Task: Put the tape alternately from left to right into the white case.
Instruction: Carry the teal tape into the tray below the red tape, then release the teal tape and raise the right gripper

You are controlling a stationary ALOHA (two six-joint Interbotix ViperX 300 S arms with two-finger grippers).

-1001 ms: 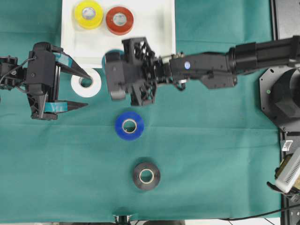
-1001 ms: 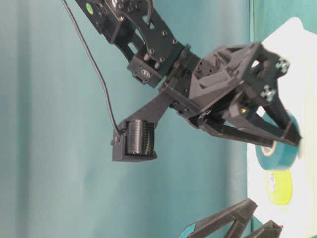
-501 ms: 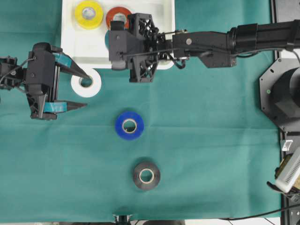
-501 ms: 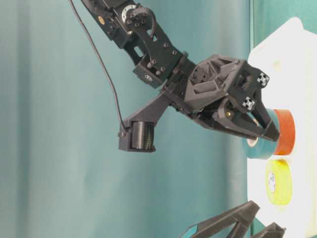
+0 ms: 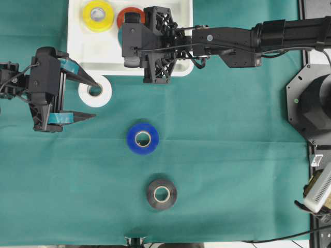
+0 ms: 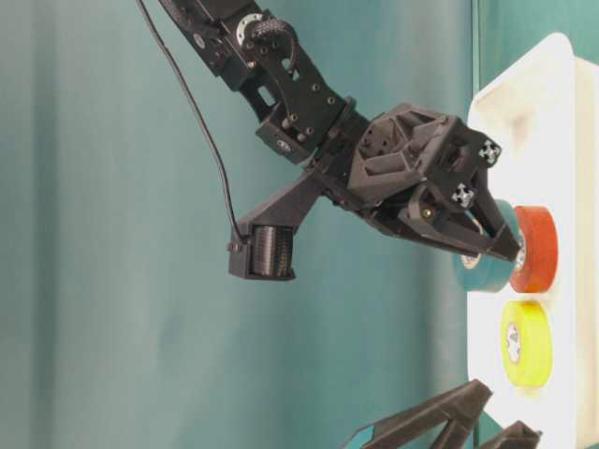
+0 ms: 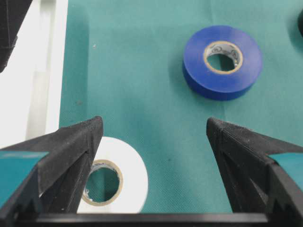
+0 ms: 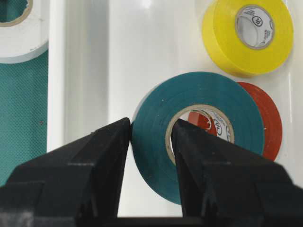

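Observation:
My right gripper [image 8: 151, 124] is shut on the teal tape roll [image 8: 199, 90], one finger in its core and one outside. It holds the roll tilted over the white case [image 5: 83, 51], just in front of the red-orange roll [image 6: 538, 248]. The yellow roll [image 5: 98, 15] lies in the case beside the red-orange one. My left gripper [image 7: 154, 122] stands open well above the cloth, one finger over the white roll [image 7: 132, 175], which lies just outside the case rim. The blue roll [image 5: 132, 138] and the black roll [image 5: 151, 194] lie on the cloth.
A green cloth covers the table. The right arm reaches across the case's front right part. A black robot base [image 5: 310, 108] and other equipment stand at the right edge.
My right gripper has carried the teal roll from above the cloth at the case's front rim into the case, beside the red-orange roll. The left arm has not moved.

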